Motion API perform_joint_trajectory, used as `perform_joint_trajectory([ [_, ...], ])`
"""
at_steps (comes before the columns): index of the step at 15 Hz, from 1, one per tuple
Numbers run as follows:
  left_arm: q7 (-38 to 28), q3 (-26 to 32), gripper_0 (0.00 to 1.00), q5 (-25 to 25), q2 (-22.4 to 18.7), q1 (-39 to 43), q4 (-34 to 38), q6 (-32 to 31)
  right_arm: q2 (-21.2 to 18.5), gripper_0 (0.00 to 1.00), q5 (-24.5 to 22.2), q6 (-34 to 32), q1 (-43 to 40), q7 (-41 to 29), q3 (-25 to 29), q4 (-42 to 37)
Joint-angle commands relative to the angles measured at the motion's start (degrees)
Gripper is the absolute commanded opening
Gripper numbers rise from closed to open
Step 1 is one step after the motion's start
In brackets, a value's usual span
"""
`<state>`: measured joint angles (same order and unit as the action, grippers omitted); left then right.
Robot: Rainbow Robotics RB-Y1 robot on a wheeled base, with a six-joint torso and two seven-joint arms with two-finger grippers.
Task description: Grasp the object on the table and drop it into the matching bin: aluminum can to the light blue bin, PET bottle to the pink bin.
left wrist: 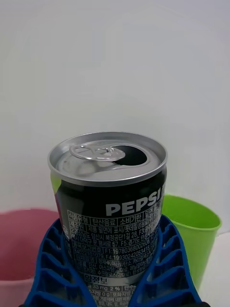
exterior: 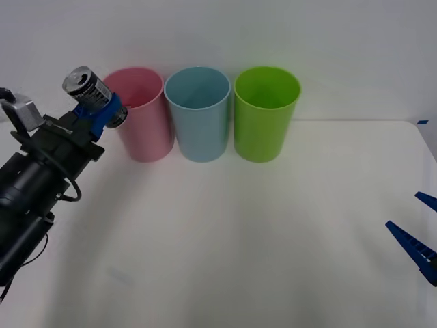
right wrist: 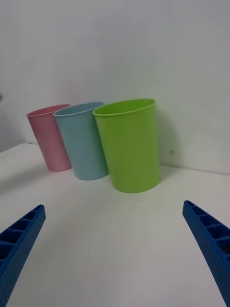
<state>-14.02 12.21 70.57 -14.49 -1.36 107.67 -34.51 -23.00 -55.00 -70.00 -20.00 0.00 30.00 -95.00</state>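
The left arm [exterior: 31,184] is showing a black cylindrical body with a silver-grey block behind the wrist and thin black cables looping beneath it. Both the left gripper [exterior: 102,113] and the right gripper [exterior: 420,232] are showing blue, ribbed, lattice-patterned fingers [right wrist: 19,240].

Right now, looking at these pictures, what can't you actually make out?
- Tall light blue plastic bin: the left wrist view hides it behind the small silver-grey metal can.
- Can's base: left wrist view, covered by the left gripper's blue fingers.
- Right gripper: front view, cut off by the edge.
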Motion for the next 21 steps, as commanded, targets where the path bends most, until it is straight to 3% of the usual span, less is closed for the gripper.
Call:
perform_joint_trajectory([
  [1,-0.7,-2.5,0.0,2.2,0.0,-2.4,-0.4,2.8,0.0,1.0,0.0,0.0,0.0,0.0,0.0,0.0],
  [6,-1.8,-6.8,0.01,5.7,0.1,-13.0,-9.6,4.8,0.0,1.0,0.0,0.0,0.0,0.0,0.0,0.0],
  [21,-2.1,-7.9,0.0,12.8,0.1,-35.1,-33.1,4.5,0.0,1.0,0.0,0.0,0.0,0.0,0.0,0.0],
])
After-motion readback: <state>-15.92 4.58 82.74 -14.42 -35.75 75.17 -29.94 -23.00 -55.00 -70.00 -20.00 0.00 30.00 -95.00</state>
